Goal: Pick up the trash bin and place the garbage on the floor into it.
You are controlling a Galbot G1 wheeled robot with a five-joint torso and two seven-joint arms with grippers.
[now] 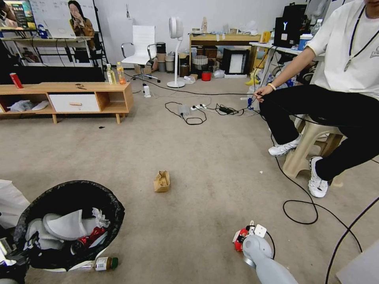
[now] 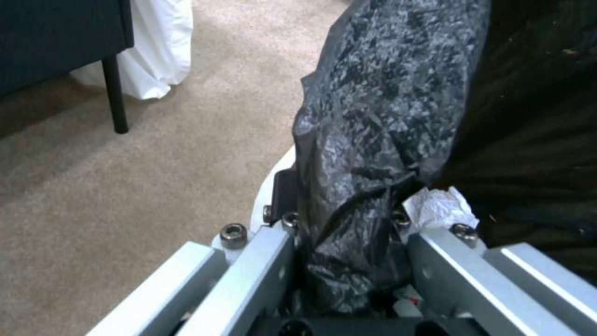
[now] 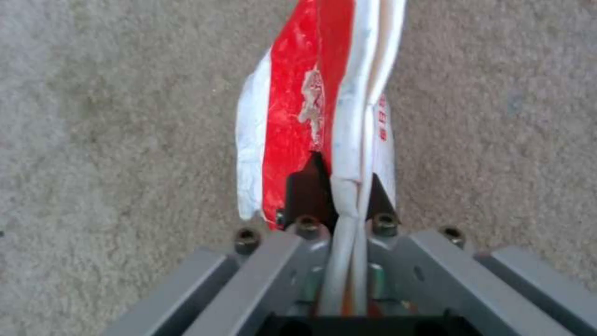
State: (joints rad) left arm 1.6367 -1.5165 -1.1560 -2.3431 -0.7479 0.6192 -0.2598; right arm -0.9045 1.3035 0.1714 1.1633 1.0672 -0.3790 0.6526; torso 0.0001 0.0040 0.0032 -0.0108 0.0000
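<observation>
Clamped flat in right gripper (image 3: 339,205) at lower right: glossy red-white crushed carton (image 3: 298,116) above carpet (image 1: 205,157); left gripper (image 2: 348,233) pinching crinkly black-bagged round bin (image 1: 71,197), lower left.

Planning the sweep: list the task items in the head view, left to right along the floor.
Trash bin held at its rim by the left gripper → green-capped bottle → tan paper bag → red-white carton clamped in the right gripper.

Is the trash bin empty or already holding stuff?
Partly filled: the trash bin holds white slippers, a tissue and a red can.
</observation>
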